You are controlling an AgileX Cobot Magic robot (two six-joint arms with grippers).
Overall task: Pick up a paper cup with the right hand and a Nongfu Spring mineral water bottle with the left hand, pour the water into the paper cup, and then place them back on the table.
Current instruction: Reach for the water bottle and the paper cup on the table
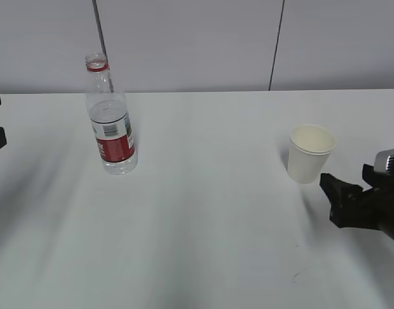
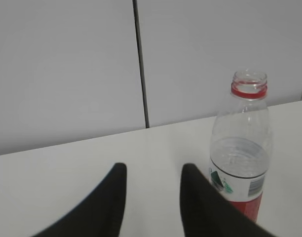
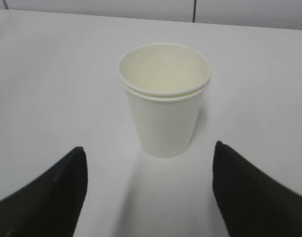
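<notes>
Right jaws wide, left part open, right hand point(image 3: 150, 185) facing paper cup point(image 3: 164, 101), apart

The right hand point(image 1: 351, 193) reaches in low from the right edge with its black fingers point(image 3: 254, 192) spread wide and nothing between them, while the left hand point(image 2: 153, 197), barely visible at the left edge in the exterior view, holds its fingers point(image 2: 104, 205) parted and empty.

The paper cup point(image 3: 164, 98) sits on the table point(image 3: 52, 74) straight ahead of my right fingers point(image 3: 249, 192), centred between them. The bottle point(image 2: 240, 153) stands ahead and right of my left fingers point(image 2: 200, 202).
</notes>
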